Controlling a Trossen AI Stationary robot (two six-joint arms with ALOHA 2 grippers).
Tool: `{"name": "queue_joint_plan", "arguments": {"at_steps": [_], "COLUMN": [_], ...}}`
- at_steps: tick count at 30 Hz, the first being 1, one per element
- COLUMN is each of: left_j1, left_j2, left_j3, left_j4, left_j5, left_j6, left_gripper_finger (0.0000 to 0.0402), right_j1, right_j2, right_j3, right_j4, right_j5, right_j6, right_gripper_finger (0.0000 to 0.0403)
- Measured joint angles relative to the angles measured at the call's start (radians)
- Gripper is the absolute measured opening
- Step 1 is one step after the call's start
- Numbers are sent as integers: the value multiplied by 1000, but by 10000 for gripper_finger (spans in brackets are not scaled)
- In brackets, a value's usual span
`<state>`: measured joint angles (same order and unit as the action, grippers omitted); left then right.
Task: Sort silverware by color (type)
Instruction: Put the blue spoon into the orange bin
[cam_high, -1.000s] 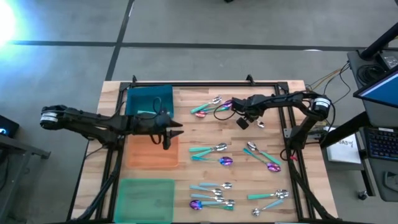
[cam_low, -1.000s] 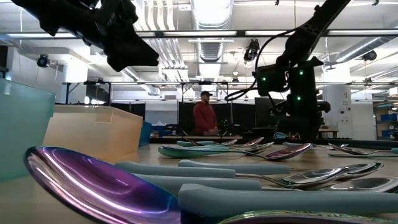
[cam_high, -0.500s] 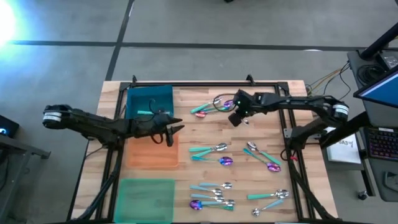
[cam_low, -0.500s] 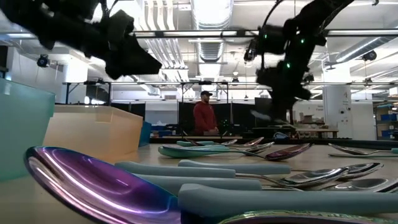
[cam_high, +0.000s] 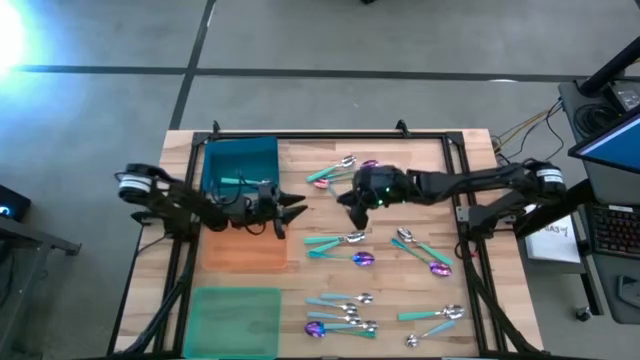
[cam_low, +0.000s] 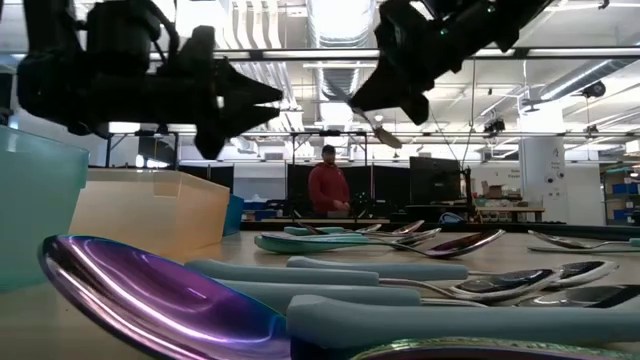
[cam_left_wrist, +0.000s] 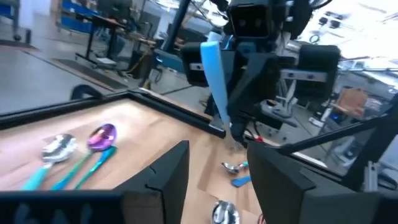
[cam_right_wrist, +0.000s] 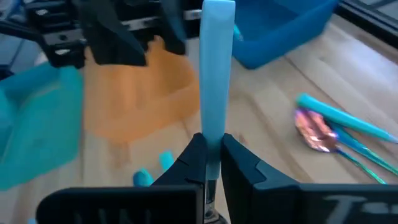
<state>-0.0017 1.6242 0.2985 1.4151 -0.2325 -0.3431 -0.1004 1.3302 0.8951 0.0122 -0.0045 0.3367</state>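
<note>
Silverware: spoon-like pieces scattered over the wooden table (cam_high: 300, 255), silver or purple-pink heads, teal or pale-blue handles.
Right gripper (cam_right_wrist: 211, 151): over mid-table, fingers pressed together, pinching the pale-blue-handled utensil (cam_right_wrist: 216, 74) low on its handle; handle juts straight out past the fingertips in the right wrist view.
Held piece vs claw: clamped between both fingers, clear of the table; in the low view hangs tilted below the right gripper, high above the wood.
Left gripper (cam_high: 292, 204): at the inner edge of the orange bin (cam_high: 243, 248), fingers (cam_left_wrist: 166, 175) spread, nothing between them; tips face the right gripper across a short gap.
Held piece from left wrist view: pale-blue handle upright just ahead of the spread fingers, apart from them.
Far cluster (cam_high: 335, 170): teal-handled pieces and one purple head, just beyond the right gripper.
Middle cluster (cam_high: 338, 246): two teal-handled spoons and a purple head, on the near side of the right gripper.
Right-side pair (cam_high: 422, 252): lying well apart from both grippers.
Near cluster (cam_high: 345, 314): near the front edge, beside the green bin (cam_high: 238, 318).
Blue bin (cam_high: 240, 164): one teal-handled piece inside, behind the left gripper.
Background: a person (cam_low: 327, 186) standing far off in the low view.
</note>
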Motion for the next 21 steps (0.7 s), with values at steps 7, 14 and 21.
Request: {"name": "queue_joint_plan", "arguments": {"at_steps": [7,14,21], "left_j1": [0,5,5], "left_j2": [38,34,34], "left_j3": [34,37,53], "left_j4": [67,65,61], "left_j5": [15,45,67], "left_j6": [82,88,80], "left_gripper_finger": [166,166,166], "right_j1": [70,70,70], "right_j2": [67,112,157], "right_j3": [1,1,2], "right_j4": [67,177,287], "right_j5": [3,-4,-4], "right_j6": [3,-8,-33], "right_gripper_finger": [15,15,15]}}
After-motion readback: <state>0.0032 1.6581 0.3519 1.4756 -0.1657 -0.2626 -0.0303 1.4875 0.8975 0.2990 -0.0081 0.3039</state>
